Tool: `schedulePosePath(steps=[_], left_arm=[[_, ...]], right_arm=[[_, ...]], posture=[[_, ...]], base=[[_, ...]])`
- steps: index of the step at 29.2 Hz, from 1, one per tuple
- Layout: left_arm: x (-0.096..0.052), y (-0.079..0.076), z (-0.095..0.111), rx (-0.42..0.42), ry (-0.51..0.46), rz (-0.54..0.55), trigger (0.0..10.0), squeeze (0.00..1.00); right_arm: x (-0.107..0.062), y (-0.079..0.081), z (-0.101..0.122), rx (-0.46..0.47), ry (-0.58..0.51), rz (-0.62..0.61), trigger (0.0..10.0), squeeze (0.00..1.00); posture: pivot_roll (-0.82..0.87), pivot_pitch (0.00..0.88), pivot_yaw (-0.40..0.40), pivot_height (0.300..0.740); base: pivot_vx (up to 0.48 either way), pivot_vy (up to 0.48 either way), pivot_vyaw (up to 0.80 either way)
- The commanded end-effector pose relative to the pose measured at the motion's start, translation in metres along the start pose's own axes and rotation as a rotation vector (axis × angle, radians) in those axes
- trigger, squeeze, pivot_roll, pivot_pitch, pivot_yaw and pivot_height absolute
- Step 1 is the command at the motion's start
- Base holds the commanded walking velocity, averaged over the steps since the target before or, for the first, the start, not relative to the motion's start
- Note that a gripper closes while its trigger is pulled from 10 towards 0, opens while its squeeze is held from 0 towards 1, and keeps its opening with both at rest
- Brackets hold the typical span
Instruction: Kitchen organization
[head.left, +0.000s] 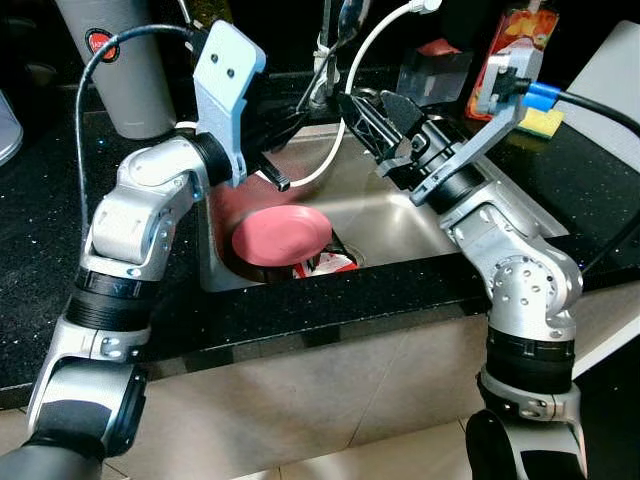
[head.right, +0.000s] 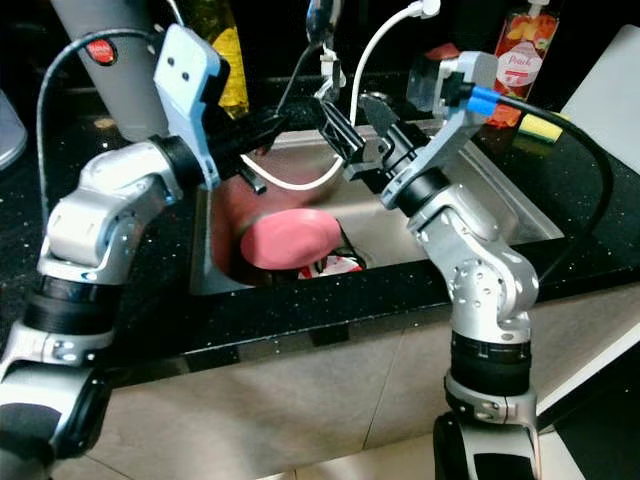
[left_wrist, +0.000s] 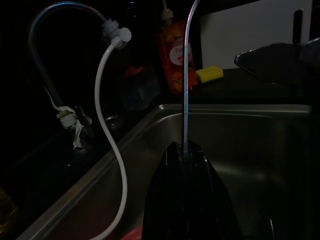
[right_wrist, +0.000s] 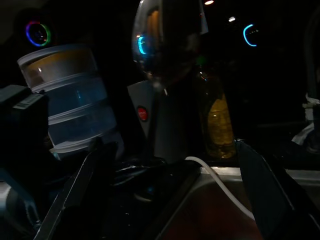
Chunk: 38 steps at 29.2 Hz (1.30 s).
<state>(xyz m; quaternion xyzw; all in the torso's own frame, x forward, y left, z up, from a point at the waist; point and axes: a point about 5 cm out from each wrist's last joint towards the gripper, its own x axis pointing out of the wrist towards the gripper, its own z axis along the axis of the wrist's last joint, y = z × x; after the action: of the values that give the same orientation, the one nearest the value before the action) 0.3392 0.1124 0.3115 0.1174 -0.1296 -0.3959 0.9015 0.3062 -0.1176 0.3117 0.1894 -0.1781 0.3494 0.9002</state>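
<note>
A black speckled surface (head.left: 60, 230) ran across the frame around a steel sink (head.left: 400, 215) at centre, where a pink plate (head.left: 281, 235) lay at lower left. The left end effector (left_wrist: 184, 155) was pressed together on a thin metal utensil handle (left_wrist: 186, 75). The right end effector (head.left: 372, 112), fingers spread, hovered above the sink near the white hose (head.left: 352, 80).

Steel sink (head.left: 400, 215) viewed downward from the head by both eye cameras, near, the pink plate (head.right: 290, 238) shared, each wrist camera aimed low across the basin along its fingers
</note>
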Motion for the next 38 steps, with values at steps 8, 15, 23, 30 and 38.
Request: schedulePosePath(steps=[8,15,23,30,38], left_arm=[[0.006,-0.028,0.002,-0.035,-0.030,-0.150,10.0,0.00],[0.003,-0.044,0.006,-0.044,-0.059,-0.269,10.0,0.00],[0.000,-0.035,0.001,-0.005,-0.014,-0.229,10.0,0.00],[0.001,-0.033,0.001,0.003,-0.017,-0.203,10.0,0.00],[0.002,-0.031,0.002,0.013,-0.024,-0.170,10.0,1.00]], right_arm=[[0.000,0.006,0.000,-0.005,0.003,0.033,10.0,0.00],[0.000,0.004,0.000,-0.002,-0.003,0.017,10.0,0.00],[0.000,-0.010,0.007,0.007,-0.047,-0.071,0.0,0.00],[0.000,-0.012,0.008,0.009,-0.056,-0.080,0.0,0.00],[0.000,-0.011,0.006,0.012,-0.054,-0.080,3.6,0.00]], posture=[[0.04,0.006,-0.002,0.740],[0.04,0.005,-0.001,0.740],[0.04,0.000,-0.001,0.740],[0.04,0.000,0.000,0.740],[0.05,0.000,0.000,0.740]], base=[[0.000,0.000,0.00],[0.000,0.000,0.00],[0.000,0.000,0.00],[0.000,0.000,0.00],[0.000,0.000,0.00]])
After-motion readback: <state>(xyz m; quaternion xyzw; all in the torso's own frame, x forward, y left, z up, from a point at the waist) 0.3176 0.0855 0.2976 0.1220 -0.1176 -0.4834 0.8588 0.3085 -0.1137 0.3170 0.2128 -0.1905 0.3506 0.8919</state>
